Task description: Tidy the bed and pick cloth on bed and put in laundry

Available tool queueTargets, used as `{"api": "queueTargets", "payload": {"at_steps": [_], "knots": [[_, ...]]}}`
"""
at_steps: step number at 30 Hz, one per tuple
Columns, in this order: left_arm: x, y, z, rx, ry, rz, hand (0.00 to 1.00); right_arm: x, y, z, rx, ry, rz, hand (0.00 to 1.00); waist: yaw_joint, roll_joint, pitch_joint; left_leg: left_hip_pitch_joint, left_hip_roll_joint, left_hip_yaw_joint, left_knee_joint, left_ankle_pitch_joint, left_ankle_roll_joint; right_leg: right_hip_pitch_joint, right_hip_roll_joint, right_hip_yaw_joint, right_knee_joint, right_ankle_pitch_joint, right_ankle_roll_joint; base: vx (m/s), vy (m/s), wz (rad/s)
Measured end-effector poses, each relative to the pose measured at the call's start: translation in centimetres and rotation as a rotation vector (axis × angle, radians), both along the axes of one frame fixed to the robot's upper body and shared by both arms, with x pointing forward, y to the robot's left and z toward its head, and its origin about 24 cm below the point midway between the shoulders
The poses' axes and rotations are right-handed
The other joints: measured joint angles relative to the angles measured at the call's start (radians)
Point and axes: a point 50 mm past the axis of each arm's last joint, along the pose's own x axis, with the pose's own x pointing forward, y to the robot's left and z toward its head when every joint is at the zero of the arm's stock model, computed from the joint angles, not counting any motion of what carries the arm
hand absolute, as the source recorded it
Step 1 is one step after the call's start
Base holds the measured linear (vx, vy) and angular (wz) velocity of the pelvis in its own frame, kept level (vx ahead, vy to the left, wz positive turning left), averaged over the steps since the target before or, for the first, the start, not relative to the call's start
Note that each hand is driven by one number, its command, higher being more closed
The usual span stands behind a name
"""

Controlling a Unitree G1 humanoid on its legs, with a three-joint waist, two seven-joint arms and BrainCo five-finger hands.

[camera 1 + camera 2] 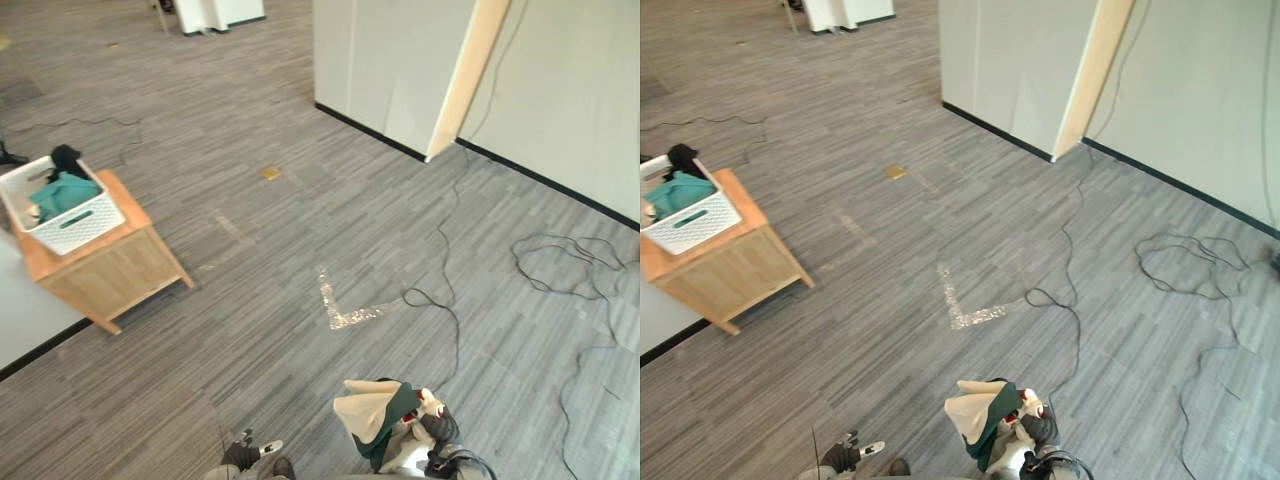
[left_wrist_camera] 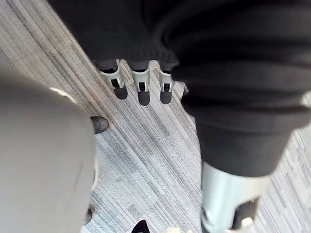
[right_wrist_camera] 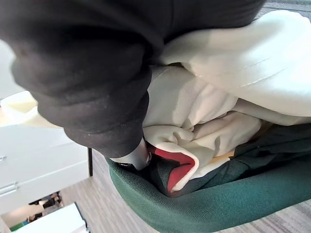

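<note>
In the left eye view, the right hand (image 1: 440, 425) is seen low at the near edge, raised above the floor. A bundled cloth of cream, dark green and red fabric (image 1: 375, 410) is bunched against its left side. That hand is clenched on the bundle. The left hand (image 1: 243, 455) is hung low, well to the left of the right hand, with nothing in it. A grey striped plank floor (image 1: 300, 230) is spread under both hands. Far ahead and to the left of the left hand, a low light-wood table (image 1: 110, 270) is stood. On it a white slotted plastic basket (image 1: 85, 228) is set, with a teal cloth (image 1: 62, 192) and a black cloth (image 1: 66, 155) inside.

In the right eye view, a silvery angled tape mark (image 1: 965, 315) is seen on the floor ahead of the right hand. Thin black cables (image 1: 1200, 265) are looped ahead and to its right. Pale wall panels (image 1: 1010, 60) and a slanted light-wood post (image 1: 1090, 70) are set far beyond.

In the left wrist view, the silver dark-tipped fingers (image 2: 141, 90) are seen relaxed and released over the floor.

In the right wrist view, the bundle is pressed against the right hand's dark cover.
</note>
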Motion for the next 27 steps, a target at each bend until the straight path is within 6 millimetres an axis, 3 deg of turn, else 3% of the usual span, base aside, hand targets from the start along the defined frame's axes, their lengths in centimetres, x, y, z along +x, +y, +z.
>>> {"api": "queueTargets", "payload": {"at_steps": [2, 4, 6, 7, 8, 10, 11, 12, 13, 14, 15, 16, 17, 18, 19, 20, 22, 23, 24, 26, 27], "knots": [[0.1, -0.7, 0.0, -0.030, -0.023, 0.044, 0.00, 0.6, -0.4, 0.5, -0.018, -0.035, 0.046, 1.00, 0.028, 0.021, 0.016, -0.040, -0.007, -0.081, 0.109, -0.037, -0.048, 0.013, 0.018, 0.039, 0.026, -0.024, -0.006, -0.01, -0.065, -0.65], [0.0, -1.8, -0.1, -0.067, -0.039, 0.071, 0.00, 1.9, -0.4, 1.4, -0.035, -0.091, 0.101, 1.00, 0.040, 0.057, 0.023, -0.036, -0.070, -0.092, 0.060, -0.065, -0.048, 0.016, 0.019, 0.080, 0.055, -0.046, -0.009, 0.07, 0.065, -0.73], [-0.2, -2.2, -0.1, -0.080, -0.048, 0.085, 0.00, 2.8, 0.2, 2.5, -0.027, -0.151, 0.146, 1.00, 0.041, 0.082, 0.031, -0.034, -0.098, -0.020, -0.097, -0.061, -0.040, 0.016, 0.033, 0.089, 0.085, -0.073, -0.001, 0.10, 0.076, -0.29], [-0.2, -2.1, -0.1, -0.082, -0.049, 0.092, 0.00, 2.9, 0.4, 2.6, -0.028, -0.157, 0.154, 1.00, 0.042, 0.082, 0.030, -0.027, -0.094, 0.021, -0.124, -0.065, 0.029, 0.014, 0.035, 0.087, 0.096, -0.086, 0.003, 0.15, 0.088, 0.02], [0.0, -1.6, 0.1, -0.072, -0.065, 0.095, 0.00, 3.0, 0.8, 2.6, -0.023, -0.153, 0.164, 1.00, 0.059, 0.060, 0.027, -0.009, -0.111, 0.064, -0.156, -0.059, 0.032, 0.013, 0.007, 0.083, 0.106, -0.103, 0.011, 0.22, 0.086, 0.39], [0.7, -1.2, 0.3, -0.083, -0.095, 0.104, 0.00, 3.2, 1.4, 2.9, -0.014, -0.165, 0.179, 1.00, 0.060, 0.026, 0.041, -0.056, -0.078, 0.250, -0.074, -0.045, -0.037, 0.067, -0.025, 0.019, 0.040, -0.098, 0.021, 0.21, 0.081, 0.98], [0.8, -0.7, 0.4, -0.076, -0.101, 0.112, 0.00, 3.4, 1.2, 3.1, -0.021, -0.170, 0.181, 1.00, 0.061, 0.023, 0.047, -0.072, -0.068, 0.332, -0.049, -0.069, -0.019, 0.102, -0.029, -0.024, 0.007, -0.099, 0.026, 0.21, 0.155, 1.35], [0.7, -0.9, 0.3, -0.082, -0.092, 0.111, 0.00, 3.6, 0.7, 3.2, -0.038, -0.174, 0.185, 1.00, 0.067, 0.033, 0.048, -0.056, -0.057, 0.413, -0.071, -0.117, 0.070, 0.148, -0.029, -0.072, -0.005, -0.129, 0.045, 0.23, 0.184, 0.98], [0.5, -1.0, 0.2, -0.086, -0.086, 0.112, 0.00, 3.7, 0.7, 3.2, -0.039, -0.174, 0.186, 1.00, 0.067, 0.034, 0.046, -0.048, -0.060, 0.414, -0.071, -0.136, 0.098, 0.153, -0.030, -0.079, -0.003, -0.140, 0.052, 0.32, 0.253, 0.77], [0.4, -1.1, 0.2, -0.093, -0.084, 0.116, 0.00, 4.1, 0.7, 3.5, -0.040, -0.184, 0.191, 1.00, 0.078, 0.027, 0.037, -0.045, -0.083, 0.400, -0.059, -0.194, 0.178, 0.165, -0.040, -0.096, 0.003, -0.168, 0.071, 0.27, 0.176, 0.26], [0.5, -1.0, 0.3, -0.094, -0.089, 0.116, 0.00, 4.3, 0.7, 3.5, -0.039, -0.186, 0.191, 1.00, 0.088, 0.026, 0.024, -0.044, -0.094, 0.401, -0.056, -0.212, 0.178, 0.163, -0.046, -0.096, 0.032, -0.177, 0.085, 0.31, 0.142, 0.20], [0.5, -1.2, 0.2, -0.103, -0.084, 0.115, 0.00, 5.2, 0.8, 3.9, -0.034, -0.209, 0.192, 1.00, 0.095, 0.023, 0.019, -0.050, -0.102, 0.398, -0.055, -0.231, 0.190, 0.070, -0.072, -0.076, 0.227, -0.196, 0.110, 0.41, 0.162, 0.20], [0.5, -1.0, 0.2, -0.098, -0.078, 0.106, 0.00, 6.0, 1.1, 4.3, -0.024, -0.228, 0.196, 1.00, 0.089, 0.018, 0.017, -0.045, -0.119, 0.381, -0.065, -0.231, 0.201, -0.057, -0.102, -0.019, 0.509, -0.154, 0.210, 0.42, 0.156, 0.40], [0.4, -0.9, 0.2, -0.094, -0.074, 0.100, 0.00, 6.0, 1.3, 4.3, -0.019, -0.229, 0.192, 1.00, 0.084, 0.012, 0.018, -0.031, -0.133, 0.366, -0.074, -0.233, 0.206, -0.104, -0.118, -0.003, 0.632, -0.114, 0.251, 0.51, 0.189, 0.90], [0.2, -0.8, 0.2, -0.085, -0.065, 0.087, 0.00, 5.7, 1.3, 3.8, -0.007, -0.205, 0.181, 1.00, 0.070, 0.002, 0.019, 0.018, -0.165, 0.321, -0.100, -0.235, 0.209, -0.147, -0.157, -0.012, 0.814, -0.076, 0.230, 0.49, 0.112, 1.18], [0.1, -0.9, 0.1, -0.079, -0.059, 0.065, 0.00, 5.3, 1.1, 3.4, -0.007, -0.182, 0.172, 1.00, 0.066, 0.005, 0.023, 0.081, -0.187, 0.273, -0.139, -0.235, 0.209, -0.151, -0.187, -0.052, 0.887, -0.079, 0.161, 0.49, 0.092, 1.20], [-0.1, -1.1, 0.1, -0.072, -0.049, 0.033, 0.00, 4.8, 1.0, 3.2, -0.006, -0.175, 0.161, 1.00, 0.061, 0.019, 0.030, 0.173, -0.200, 0.190, -0.217, -0.229, 0.198, -0.181, -0.161, -0.059, 0.852, -0.114, 0.088, 0.43, 0.027, 1.16], [-0.2, -1.4, 0.0, -0.072, -0.044, 0.006, 0.00, 4.7, 0.9, 3.4, -0.006, -0.183, 0.145, 1.00, 0.048, 0.030, 0.028, 0.209, -0.198, 0.129, -0.258, -0.219, 0.184, -0.221, -0.125, -0.037, 0.744, -0.138, 0.072, 0.39, -0.022, 1.33], [-0.3, -1.5, -0.1, -0.072, -0.043, -0.002, 0.00, 4.6, 0.8, 3.4, -0.006, -0.184, 0.133, 1.00, 0.036, 0.038, 0.030, 0.223, -0.193, 0.097, -0.272, -0.213, 0.178, -0.237, -0.105, -0.025, 0.666, -0.148, 0.081, 0.40, -0.077, 1.60], [-0.4, -1.7, -0.1, -0.073, -0.039, -0.021, 0.00, 4.2, 0.0, 3.2, -0.009, -0.174, 0.089, 1.00, 0.010, 0.049, 0.036, 0.265, -0.174, -0.012, -0.317, -0.202, 0.159, -0.297, -0.059, 0.040, 0.357, -0.129, 0.098, 0.46, -0.155, 1.60], [-0.3, -1.8, -0.2, -0.074, -0.034, -0.031, 0.00, 4.0, -0.6, 3.1, -0.010, -0.168, 0.059, 1.00, 0.009, 0.049, 0.037, 0.290, -0.169, -0.060, -0.344, -0.197, 0.143, -0.330, -0.061, 0.082, 0.180, -0.054, 0.126, 0.42, -0.180, 1.27]]}}
